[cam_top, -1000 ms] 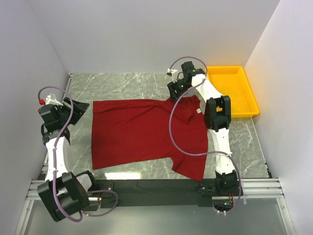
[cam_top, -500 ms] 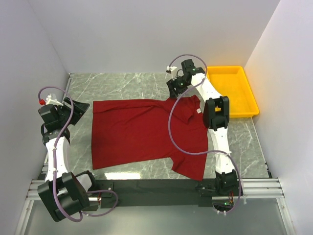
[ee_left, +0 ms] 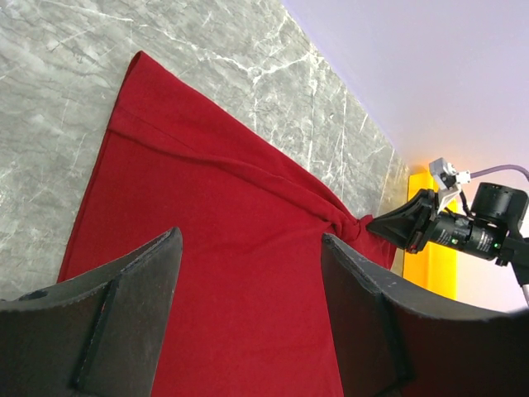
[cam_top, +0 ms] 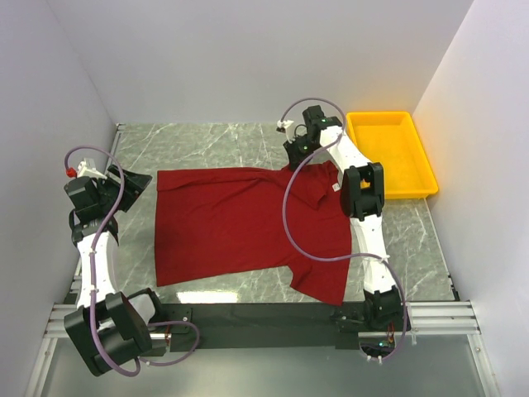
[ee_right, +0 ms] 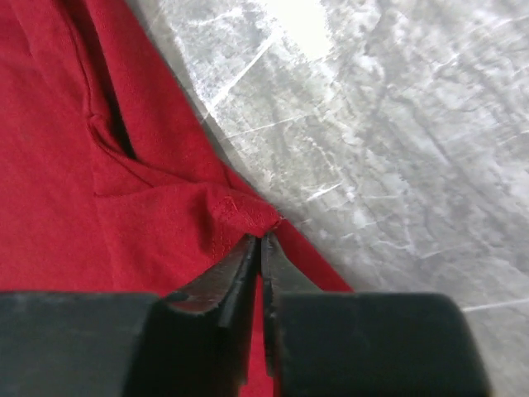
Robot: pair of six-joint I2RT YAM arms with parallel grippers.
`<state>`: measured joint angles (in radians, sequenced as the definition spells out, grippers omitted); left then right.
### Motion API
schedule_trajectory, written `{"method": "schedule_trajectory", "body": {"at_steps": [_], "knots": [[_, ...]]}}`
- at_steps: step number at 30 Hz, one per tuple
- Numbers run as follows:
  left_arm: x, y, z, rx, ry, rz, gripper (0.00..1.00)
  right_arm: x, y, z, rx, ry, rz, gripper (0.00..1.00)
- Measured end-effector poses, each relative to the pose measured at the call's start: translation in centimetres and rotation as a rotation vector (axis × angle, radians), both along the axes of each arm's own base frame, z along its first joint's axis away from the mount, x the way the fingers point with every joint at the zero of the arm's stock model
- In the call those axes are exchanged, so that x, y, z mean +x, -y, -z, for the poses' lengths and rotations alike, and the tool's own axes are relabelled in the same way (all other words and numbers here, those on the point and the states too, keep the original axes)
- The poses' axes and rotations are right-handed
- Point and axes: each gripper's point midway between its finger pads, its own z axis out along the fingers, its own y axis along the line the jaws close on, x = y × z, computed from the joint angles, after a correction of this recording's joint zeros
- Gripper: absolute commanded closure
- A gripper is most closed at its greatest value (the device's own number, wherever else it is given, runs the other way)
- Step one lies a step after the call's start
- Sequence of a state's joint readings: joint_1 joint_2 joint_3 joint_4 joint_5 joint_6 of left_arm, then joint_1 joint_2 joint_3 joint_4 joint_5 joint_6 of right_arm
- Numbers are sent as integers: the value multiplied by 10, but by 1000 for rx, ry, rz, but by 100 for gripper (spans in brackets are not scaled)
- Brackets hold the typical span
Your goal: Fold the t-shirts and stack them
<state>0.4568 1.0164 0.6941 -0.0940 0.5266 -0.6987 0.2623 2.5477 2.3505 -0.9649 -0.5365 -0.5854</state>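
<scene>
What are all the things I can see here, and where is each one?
t-shirt: one, dark red, spread flat across the middle of the table.
tray: one, yellow, far right corner of the table.
table: one, grey marble pattern, under everything.
left arm and right arm: two, white and black, bolted at the table's near edge.
left pincer: one, black, open, at the t-shirt's left edge.
right pincer: one, black, shut on the t-shirt's far edge.

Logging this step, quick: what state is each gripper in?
Left gripper: open, holding nothing.
Right gripper: closed, pinching the t-shirt at its edge.
</scene>
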Motion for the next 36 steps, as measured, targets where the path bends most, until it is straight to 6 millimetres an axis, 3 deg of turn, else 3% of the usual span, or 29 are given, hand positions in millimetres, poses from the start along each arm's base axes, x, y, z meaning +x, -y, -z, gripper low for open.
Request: {"method": "schedule_trajectory", "body": {"at_steps": [3,8,11,17,20,23,30,33,36], "knots": [[0,0,0,2,0,1,27,-4,0,5,2,-10,-13,98],[-1,0,-2,6,5,2,27,-17,0,-5,16,-16,-29,100],[-1,1,-3,8,10,2,27,-23,0,-28,37,13,-39,100],[-2,3,-2,4,10,11,27,-38,-5,-96,102,121,-78,100],[-3,4,-1,0,9,18,27,-50,-6,-109,114,137,-101,100],[-4,5,0,-5,8,25,27,-65,-7,-100,107,108,-124,100],[-4,6,0,-9,6,33,27,-118,-12,-50,54,-35,-220,100],[-5,8,4,-17,-1,40,27,-146,-14,-43,26,-61,-284,88],[-6,10,10,-26,-13,47,27,-176,-18,-48,-4,-54,-371,69]]}}
